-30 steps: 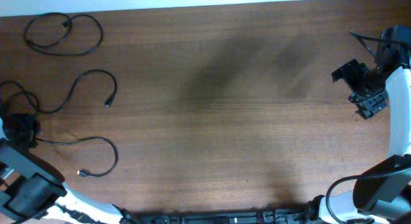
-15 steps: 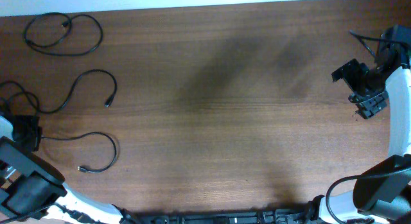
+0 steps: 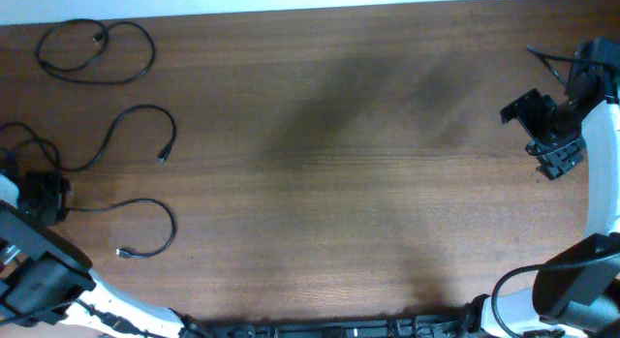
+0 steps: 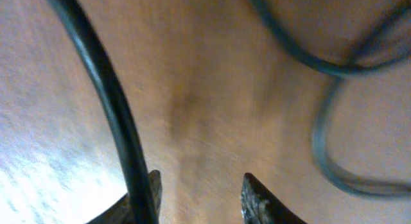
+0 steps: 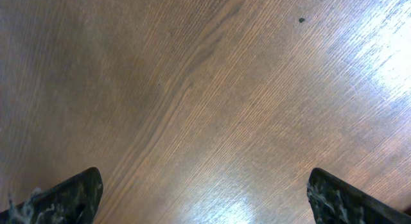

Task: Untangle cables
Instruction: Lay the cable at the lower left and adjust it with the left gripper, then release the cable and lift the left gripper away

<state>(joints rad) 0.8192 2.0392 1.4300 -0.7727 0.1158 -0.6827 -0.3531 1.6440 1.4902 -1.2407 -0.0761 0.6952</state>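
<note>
Three thin black cables lie apart at the table's left. A looped one (image 3: 97,49) is at the far left corner. A curving one (image 3: 131,113) lies below it, ending in a small plug. A third (image 3: 160,222) runs from my left gripper (image 3: 46,197) in an arc to a plug near the front. In the left wrist view my left gripper (image 4: 202,189) has its jaws apart over wood. A black cable (image 4: 106,102) crosses in front of its left fingertip, and another strand (image 4: 321,134) curves at the right. My right gripper (image 3: 547,135), also shown in the right wrist view (image 5: 205,192), is open and empty.
The thicker black wires of the right arm (image 3: 552,62) hang at the far right edge. The left arm's white links (image 3: 39,270) lie along the front left corner. The table's far edge (image 3: 310,7) runs along the top.
My left gripper has shifted slightly toward the far side. The third cable's arc and plug end have slid a little with it. The right arm has not moved.
</note>
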